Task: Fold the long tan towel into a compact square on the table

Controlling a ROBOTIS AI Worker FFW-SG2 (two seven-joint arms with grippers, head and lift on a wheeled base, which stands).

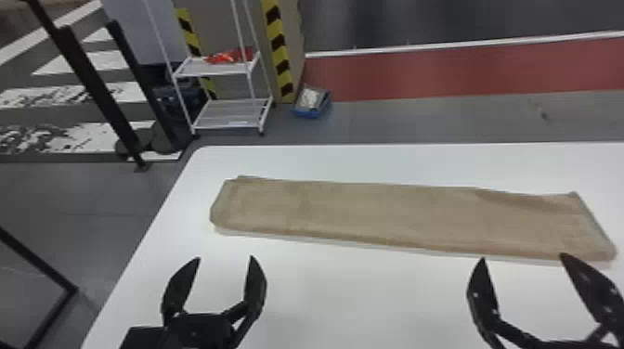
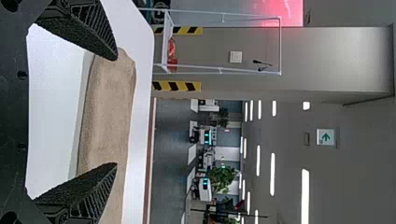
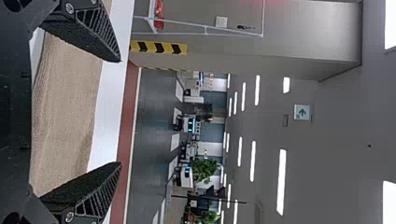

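Note:
Stretched out lengthwise from left to right, the tan towel (image 1: pixel 399 213) lies flat on the white table (image 1: pixel 353 297). My left gripper (image 1: pixel 225 260) is open on the near side of the towel's left part, with nothing held. Likewise open and holding nothing, my right gripper (image 1: pixel 522 260) is at the near edge of the towel's right part. In the left wrist view, the towel (image 2: pixel 106 112) shows beyond the spread fingers of the left gripper (image 2: pixel 116 112). The right wrist view has the towel (image 3: pixel 67 107) behind the parted fingers of the right gripper (image 3: pixel 120 112).
The table's left edge runs beside my left arm, and its far edge lies beyond the towel. On the floor past the table stand a white wire shelf (image 1: pixel 223 69) with a red item and a blue bin (image 1: pixel 312 102). Black posts (image 1: pixel 93 88) rise at the far left.

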